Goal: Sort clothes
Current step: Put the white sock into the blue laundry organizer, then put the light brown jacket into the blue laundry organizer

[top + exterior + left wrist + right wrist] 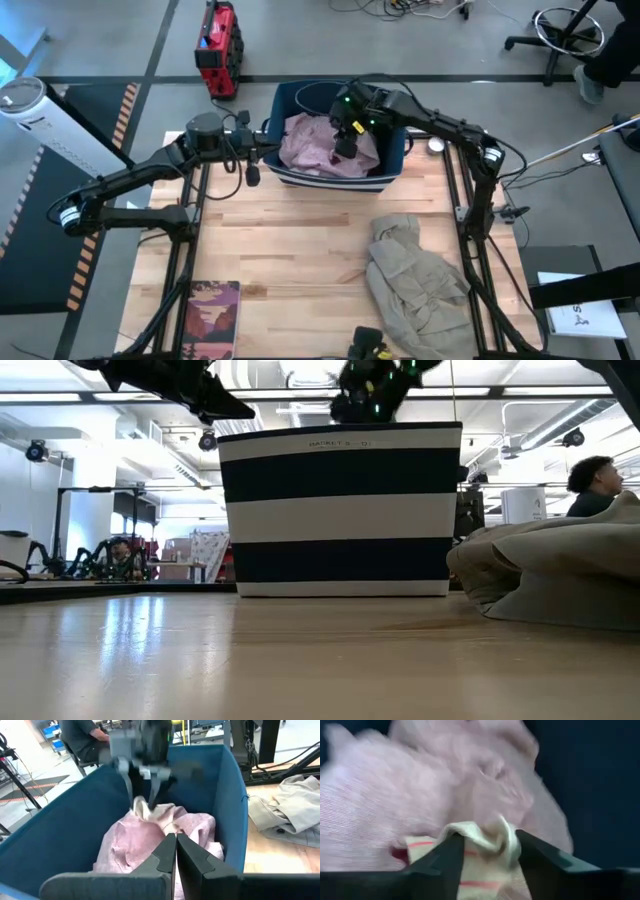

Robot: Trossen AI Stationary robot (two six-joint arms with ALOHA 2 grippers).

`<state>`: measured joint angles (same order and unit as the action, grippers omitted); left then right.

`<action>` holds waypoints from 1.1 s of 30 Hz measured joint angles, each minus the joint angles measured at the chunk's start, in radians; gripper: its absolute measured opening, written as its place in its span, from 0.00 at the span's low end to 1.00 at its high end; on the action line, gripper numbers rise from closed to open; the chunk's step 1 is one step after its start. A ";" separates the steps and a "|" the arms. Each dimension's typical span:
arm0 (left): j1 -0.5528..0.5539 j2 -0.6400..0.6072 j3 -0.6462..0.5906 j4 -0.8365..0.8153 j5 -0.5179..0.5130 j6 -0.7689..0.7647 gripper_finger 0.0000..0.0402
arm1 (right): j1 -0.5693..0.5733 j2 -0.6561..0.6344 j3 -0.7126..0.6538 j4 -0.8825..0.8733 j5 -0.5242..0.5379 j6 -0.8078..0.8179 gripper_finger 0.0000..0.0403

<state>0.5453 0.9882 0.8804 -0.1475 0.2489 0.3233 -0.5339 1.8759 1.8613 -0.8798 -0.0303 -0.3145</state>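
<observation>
A navy bin point(395, 160), striped outside point(340, 510), stands at the table's far middle. A pale lilac-pink garment point(320, 145) lies piled in it. My right gripper point(345, 143) reaches down into the bin and is opening around a small cream cloth with red stripes point(480, 845) on top of the pink pile point(150, 840). My left gripper point(175, 842) is shut and hangs at the bin's left rim point(268, 150); I cannot tell whether it touches the rim. A large beige-khaki garment point(415, 285) lies crumpled on the table's near right. My right gripper is letting go of a bunched fold of the cream striped cloth point(487, 840) between its two fingers point(447, 860). The fingers come from above, pointing down point(152, 787). The fold stands up just above the pink garment, and the cloth's lower part point(142, 810) rests on the pile.
A flat reddish-brown book point(212, 318) lies at the table's near left. Bare wood lies between the bin and the near edge. People sit beyond the table point(592, 485), point(82, 740). A small yellow-black object point(368, 348) sits at the near edge.
</observation>
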 joint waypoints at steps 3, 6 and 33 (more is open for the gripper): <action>0.000 0.000 -0.002 0.000 -0.001 0.000 0.00 | 0.031 -0.012 0.085 -0.050 0.004 0.000 0.48; 0.000 -0.001 -0.004 0.008 -0.002 0.000 0.00 | 0.080 -0.024 0.174 -0.108 0.004 -0.018 0.58; 0.000 -0.009 -0.006 0.006 -0.003 -0.018 0.00 | 0.814 -0.297 -0.182 -0.446 0.126 0.793 0.73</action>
<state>0.5453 0.9794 0.8742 -0.1413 0.2459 0.3057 0.2800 1.5787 1.6797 -1.3253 0.0952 0.4781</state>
